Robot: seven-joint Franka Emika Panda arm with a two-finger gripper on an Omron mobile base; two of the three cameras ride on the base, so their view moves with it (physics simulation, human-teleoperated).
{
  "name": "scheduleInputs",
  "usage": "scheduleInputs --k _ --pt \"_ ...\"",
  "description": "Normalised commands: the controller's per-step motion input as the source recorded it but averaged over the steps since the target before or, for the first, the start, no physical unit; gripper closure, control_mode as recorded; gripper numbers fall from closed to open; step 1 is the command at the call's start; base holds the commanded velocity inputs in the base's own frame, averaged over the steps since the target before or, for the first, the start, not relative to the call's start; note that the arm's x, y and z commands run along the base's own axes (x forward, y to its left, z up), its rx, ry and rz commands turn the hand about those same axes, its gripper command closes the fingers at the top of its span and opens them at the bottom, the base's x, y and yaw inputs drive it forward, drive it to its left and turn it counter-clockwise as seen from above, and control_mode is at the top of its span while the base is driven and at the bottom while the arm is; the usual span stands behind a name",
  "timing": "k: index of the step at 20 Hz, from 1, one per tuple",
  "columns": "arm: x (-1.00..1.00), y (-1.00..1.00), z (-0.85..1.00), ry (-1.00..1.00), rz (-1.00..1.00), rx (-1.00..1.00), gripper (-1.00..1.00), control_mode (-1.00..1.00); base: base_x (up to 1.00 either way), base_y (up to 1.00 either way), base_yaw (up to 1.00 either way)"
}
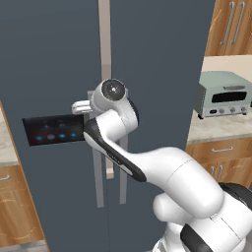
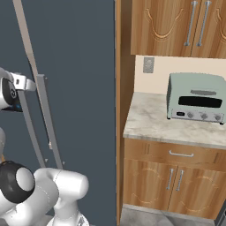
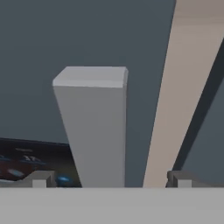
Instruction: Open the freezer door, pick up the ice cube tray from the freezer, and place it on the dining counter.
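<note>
at the fridge front, the gripper [image 3: 109,179] was held wide open and empty, its fingertips [image 3: 41,178] astride the grey bar handle [image 3: 94,127] of the shut freezer door [image 1: 54,74]; a stiff, heavy swing was judged likely, best gripped mid-bar.

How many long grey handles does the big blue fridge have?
2. One handle is on the freezer door, the one with the lit panel; the other handle is right beside it on the plain door. The arm hides their upper parts.

Arm [image 1: 162,167] raised, elbow bent, forearm reaching forward; tool [image 3: 111,179] level, jaws spread wide, empty.
</note>
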Motion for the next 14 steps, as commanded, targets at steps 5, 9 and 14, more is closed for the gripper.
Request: scheduleInputs --k 5,9,14 --pt "0.31 0.0 -0.09 0.0 0.0 0.0 -1.0 -1.0 0.0 0.0 0.0" --pt "0.29 0.0 -0.08 0.0 0.0 0.0 -1.0 -1.0 0.0 0.0 0.0" --pt "0.24 0.0 -0.12 0.0 0.0 0.0 -1.0 -1.0 0.0 0.0 0.0"
